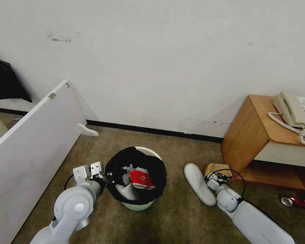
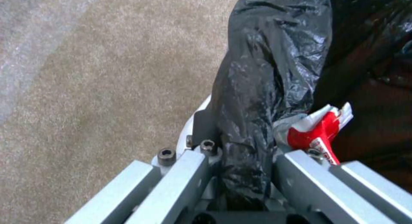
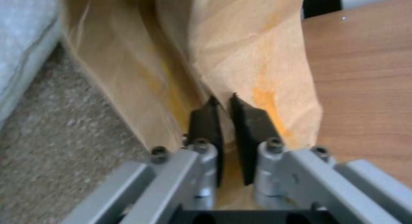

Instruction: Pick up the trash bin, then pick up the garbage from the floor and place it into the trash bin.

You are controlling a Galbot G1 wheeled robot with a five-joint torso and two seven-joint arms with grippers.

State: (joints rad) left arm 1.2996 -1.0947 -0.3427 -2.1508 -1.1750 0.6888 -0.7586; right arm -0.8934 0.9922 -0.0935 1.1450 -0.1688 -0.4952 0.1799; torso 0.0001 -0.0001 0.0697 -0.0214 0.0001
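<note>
The head camera looks down on the carpet [image 1: 179,217] and both arms — each wrist camera peers close past its own fingers — sharing the bin [image 1: 136,176] and paper bag [image 3: 240,56].

Black-lined white trash bin [image 1: 136,179], brown paper bag [image 3: 240,63], white slipper [image 1: 199,183], tan carpet [image 1: 179,217].

Soft even room light is washing the wall [image 1: 166,61]; a faint shadow is falling beside the wooden cabinet [image 1: 257,135]. Head view is bowing at the edges. Both wrist views are blurring, black bag [image 2: 266,72] glinting slightly.
</note>
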